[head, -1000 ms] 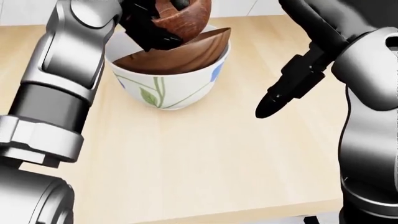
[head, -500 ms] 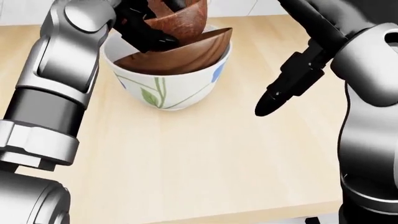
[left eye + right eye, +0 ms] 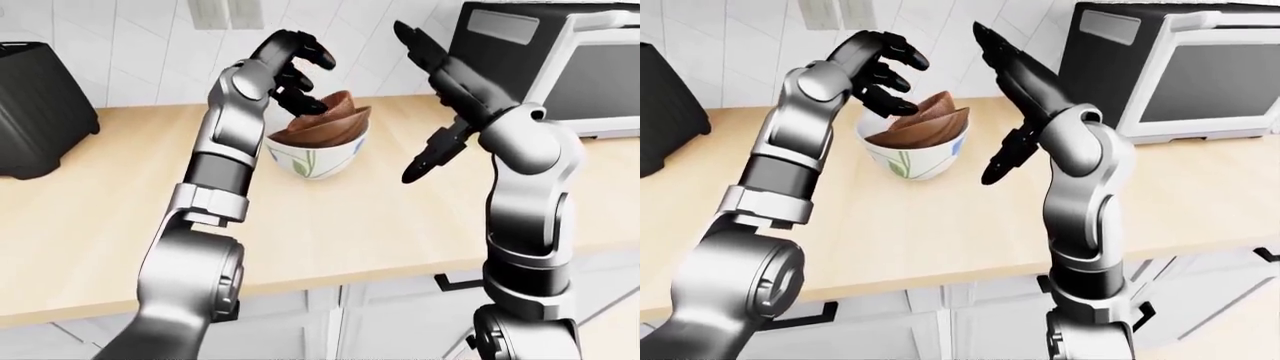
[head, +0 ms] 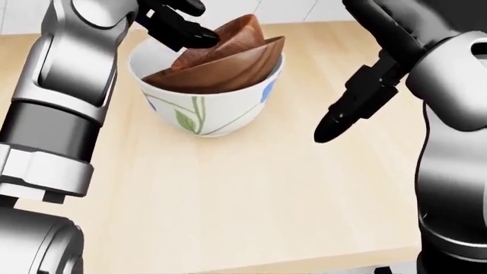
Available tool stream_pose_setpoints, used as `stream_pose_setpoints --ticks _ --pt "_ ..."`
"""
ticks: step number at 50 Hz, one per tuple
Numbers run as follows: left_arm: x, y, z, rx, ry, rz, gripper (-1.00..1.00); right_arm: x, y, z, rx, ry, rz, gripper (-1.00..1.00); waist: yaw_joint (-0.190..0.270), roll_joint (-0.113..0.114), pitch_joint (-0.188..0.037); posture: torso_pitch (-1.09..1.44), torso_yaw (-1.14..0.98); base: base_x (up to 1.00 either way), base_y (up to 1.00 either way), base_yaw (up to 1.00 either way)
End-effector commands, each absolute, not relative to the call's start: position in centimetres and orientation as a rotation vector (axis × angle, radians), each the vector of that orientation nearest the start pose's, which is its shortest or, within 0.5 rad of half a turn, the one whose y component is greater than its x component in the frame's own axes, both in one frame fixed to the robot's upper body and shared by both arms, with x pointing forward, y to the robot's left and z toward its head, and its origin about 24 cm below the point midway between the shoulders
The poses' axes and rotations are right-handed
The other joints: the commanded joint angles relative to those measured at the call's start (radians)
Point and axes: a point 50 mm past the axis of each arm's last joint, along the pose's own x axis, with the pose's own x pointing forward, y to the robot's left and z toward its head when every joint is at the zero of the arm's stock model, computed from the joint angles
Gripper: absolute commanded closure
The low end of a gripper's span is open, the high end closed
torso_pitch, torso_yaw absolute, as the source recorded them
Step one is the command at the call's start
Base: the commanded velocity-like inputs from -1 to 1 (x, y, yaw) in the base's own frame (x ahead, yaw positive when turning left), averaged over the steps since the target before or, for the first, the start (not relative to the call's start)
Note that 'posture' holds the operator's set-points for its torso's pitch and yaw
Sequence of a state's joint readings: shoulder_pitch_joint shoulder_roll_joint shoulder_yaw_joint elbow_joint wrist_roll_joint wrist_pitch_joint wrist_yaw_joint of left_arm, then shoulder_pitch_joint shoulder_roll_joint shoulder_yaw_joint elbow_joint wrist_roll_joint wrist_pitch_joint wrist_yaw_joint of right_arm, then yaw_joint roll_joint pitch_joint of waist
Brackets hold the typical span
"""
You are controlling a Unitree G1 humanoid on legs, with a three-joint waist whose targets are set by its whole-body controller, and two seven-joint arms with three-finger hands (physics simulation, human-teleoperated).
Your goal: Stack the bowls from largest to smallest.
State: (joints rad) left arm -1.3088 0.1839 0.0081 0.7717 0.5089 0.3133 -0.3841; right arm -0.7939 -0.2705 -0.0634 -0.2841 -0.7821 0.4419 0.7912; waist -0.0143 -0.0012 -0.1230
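Note:
A large white bowl with green leaf markings stands on the wooden counter. Tilted inside it is a medium wooden bowl, its rim raised on the right. A smaller wooden bowl lies tilted inside that one. My left hand hovers open just above and to the left of the stack, its dark fingers spread and holding nothing. To the right of the bowls, my right hand is raised, open and empty, well apart from them.
A black toaster stands at the far left of the counter. A black and white microwave sits to the right, behind my right arm. The counter's near edge runs above white cabinets.
My left hand has let go of the small wooden bowl, which now rests in the medium bowl. The hand opened and lifted slightly. The right hand has stayed still.

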Motion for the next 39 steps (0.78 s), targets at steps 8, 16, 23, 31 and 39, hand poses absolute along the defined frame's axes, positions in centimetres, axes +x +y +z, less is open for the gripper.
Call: stream_pose_setpoints --ticks 8,16,23,31,39 --pt "39.3 10.7 34.4 0.732 -0.276 -0.226 -0.11 29.7 -15.4 31.0 -1.003 -0.378 0.142 -1.00 0.000 0.000 -0.016 -0.20 0.00 0.00 0.00 0.00" --pt "34.4 15.4 34.6 0.723 -0.353 -0.162 -0.49 28.1 -18.8 32.6 -0.998 -0.368 0.060 -1.00 0.000 0.005 0.004 -0.20 0.00 0.00 0.00 0.00" --pt "32.7 17.6 34.6 0.716 -0.370 -0.086 -1.00 27.1 -20.3 33.5 -0.983 -0.374 0.021 -1.00 0.004 0.002 0.000 -0.20 0.00 0.00 0.00 0.00" --pt "30.8 21.9 33.7 0.703 -0.429 0.182 -1.00 24.1 -23.2 34.5 -0.955 -0.393 -0.057 -1.00 0.006 0.001 0.007 -0.20 0.00 0.00 0.00 0.00" --pt "26.9 24.1 31.7 0.758 -0.523 0.346 -1.00 21.0 -26.1 32.9 -0.914 -0.388 -0.129 -1.00 0.004 -0.001 0.003 -0.20 0.00 0.00 0.00 0.00"
